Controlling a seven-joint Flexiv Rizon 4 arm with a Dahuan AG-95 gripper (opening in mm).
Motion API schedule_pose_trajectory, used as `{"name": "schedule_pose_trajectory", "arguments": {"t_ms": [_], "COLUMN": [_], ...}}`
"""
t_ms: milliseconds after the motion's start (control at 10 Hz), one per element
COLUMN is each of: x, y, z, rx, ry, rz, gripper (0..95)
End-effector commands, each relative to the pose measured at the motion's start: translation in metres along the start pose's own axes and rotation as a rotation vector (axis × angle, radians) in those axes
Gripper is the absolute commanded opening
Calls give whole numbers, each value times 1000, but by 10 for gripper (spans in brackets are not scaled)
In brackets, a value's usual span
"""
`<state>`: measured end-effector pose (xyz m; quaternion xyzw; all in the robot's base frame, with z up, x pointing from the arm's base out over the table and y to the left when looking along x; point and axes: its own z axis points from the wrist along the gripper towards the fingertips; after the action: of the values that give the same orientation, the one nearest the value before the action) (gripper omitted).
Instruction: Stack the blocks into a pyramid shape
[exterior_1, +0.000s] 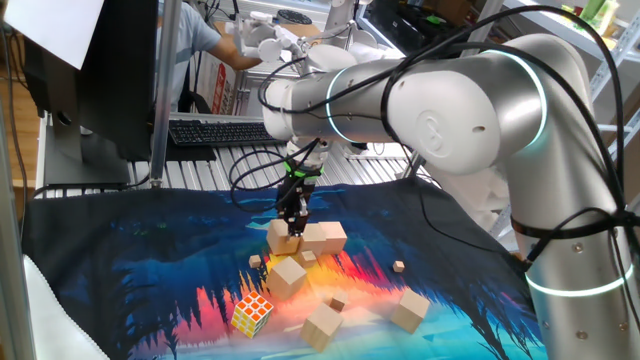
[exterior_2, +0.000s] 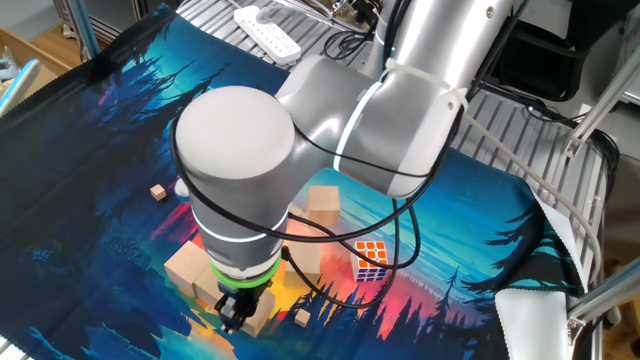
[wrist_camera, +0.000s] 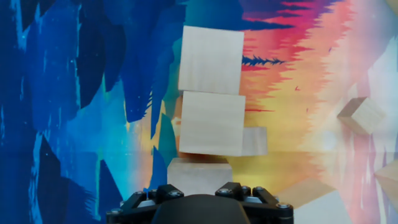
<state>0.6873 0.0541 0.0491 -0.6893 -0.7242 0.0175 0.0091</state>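
Three pale wooden blocks lie in a row on the printed mat (exterior_1: 150, 260). In the hand view they run away from me: the far block (wrist_camera: 211, 59), the middle block (wrist_camera: 211, 122) and the near block (wrist_camera: 199, 175). My gripper (exterior_1: 292, 220) stands straight over the near block (exterior_1: 284, 240) at the end of the row, jaws part open. Its fingertips are hidden in the hand view, where only the gripper body (wrist_camera: 199, 208) shows. Three more blocks lie loose nearer the front: one (exterior_1: 287, 275), another (exterior_1: 323, 325) and a third (exterior_1: 410, 308).
A multicoloured puzzle cube (exterior_1: 251, 313) sits at the front left of the loose blocks. Tiny wooden cubes (exterior_1: 399, 266) are scattered about the mat. A keyboard (exterior_1: 215, 130) and a person are beyond the far edge. My arm (exterior_2: 240, 170) hides much of the mat's middle.
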Motion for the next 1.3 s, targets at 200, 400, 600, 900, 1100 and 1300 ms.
{"name": "schedule_pose_trajectory", "arguments": {"t_ms": [200, 400, 600, 900, 1100, 1300], "x": [-3, -5, -6, -8, -11, -13], "y": [1, 0, -1, -3, -5, -7], "z": [3, 4, 5, 7, 10, 12], "rx": [-2, -3, -3, -5, -9, -13], "ry": [1, 0, 1, 1, 3, 16], "rz": [-1, 7, 18, 39, 39, 40], "gripper": [0, 0, 0, 0, 0, 0]}}
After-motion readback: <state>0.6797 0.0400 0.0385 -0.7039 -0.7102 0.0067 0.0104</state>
